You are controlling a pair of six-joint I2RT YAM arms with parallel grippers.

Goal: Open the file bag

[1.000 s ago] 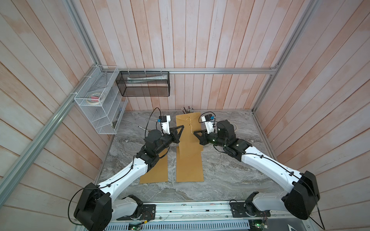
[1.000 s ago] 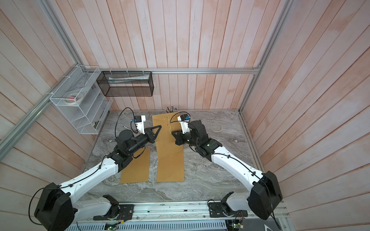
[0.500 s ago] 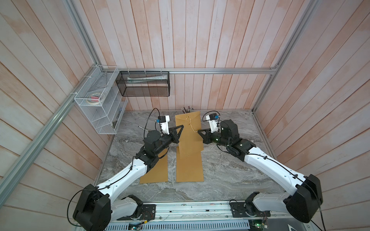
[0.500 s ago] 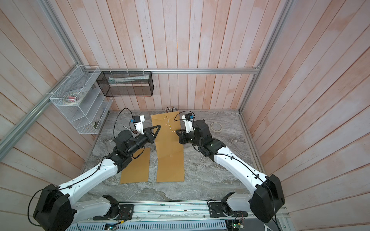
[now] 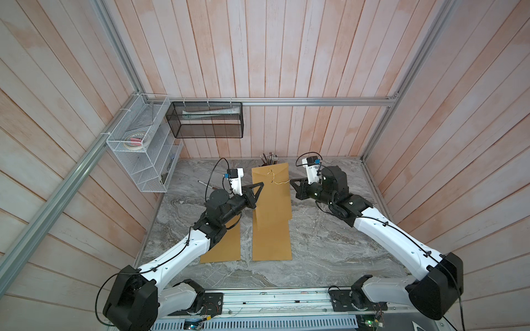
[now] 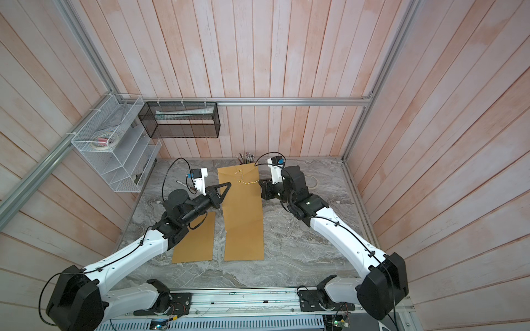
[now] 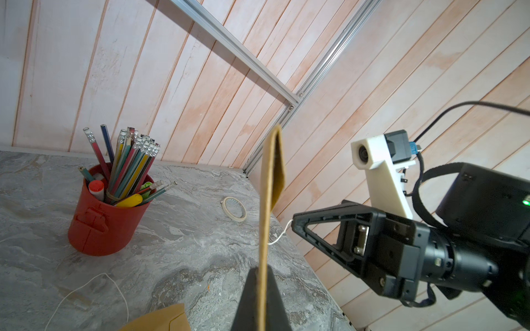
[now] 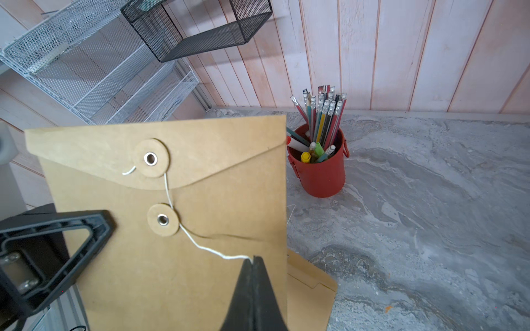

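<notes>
Now held roughly upright over the bench [image 8: 430,200]: kraft file bag [image 8: 223,200], pinched on one side edge by the left jaws, clenched tight. Flap [image 8: 218,143] down, closed. White string [image 8: 223,257] running from upper button [image 8: 151,159] past lower button [image 8: 163,220] to the right jaws, clenched on its free end. Behind, by the wall, red pencil cup [image 8: 318,174]; underneath, flat manila folder [image 8: 309,292].

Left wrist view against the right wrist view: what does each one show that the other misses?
Only the left wrist view: the tape roll and the file bag edge-on. Only the right wrist view: the bag's face with its two buttons and the mesh shelves. Both: the red pencil cup and the white string, pinched by the right claw.
</notes>
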